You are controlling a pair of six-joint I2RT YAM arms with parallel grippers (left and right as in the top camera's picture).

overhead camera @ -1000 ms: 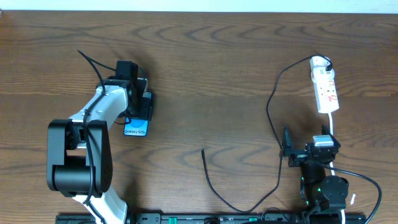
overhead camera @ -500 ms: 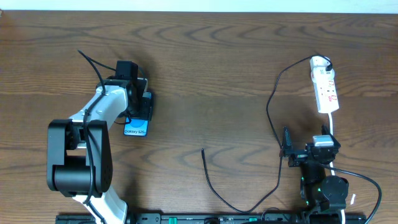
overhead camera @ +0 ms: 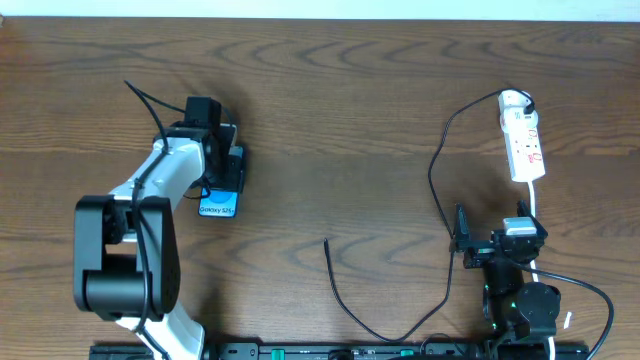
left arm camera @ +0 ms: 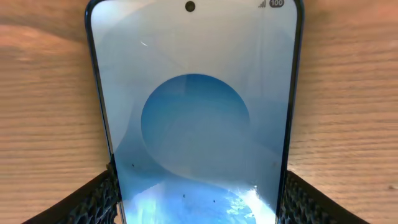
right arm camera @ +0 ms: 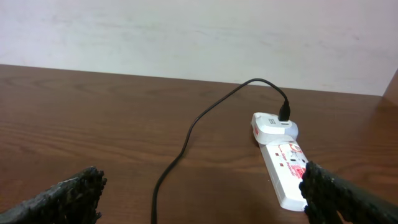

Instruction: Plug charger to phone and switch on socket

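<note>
The phone (overhead camera: 218, 206) is just being lifted off the table at the left, its blue screen up. It fills the left wrist view (left arm camera: 196, 112). My left gripper (overhead camera: 226, 170) is over it, with a finger pressed against each long edge (left arm camera: 198, 190). The white socket (overhead camera: 523, 140) lies at the far right and also shows in the right wrist view (right arm camera: 283, 169). The charger cable (overhead camera: 436, 180) runs from a white adapter on the socket's far end (right arm camera: 274, 125), loops down, and ends at a free tip (overhead camera: 327, 243) in mid-table. My right gripper (overhead camera: 462, 242) is open and empty (right arm camera: 199, 199), short of the socket.
The socket's white cord (overhead camera: 535, 205) runs toward the right arm's base (overhead camera: 520, 300). The left arm's body (overhead camera: 125, 260) stands at the front left. The loose charger loop (overhead camera: 400, 335) lies near the front edge.
The left arm's lower links have shifted very slightly to the left. The phone has just begun to rise. The cable, socket and right arm have not moved.
</note>
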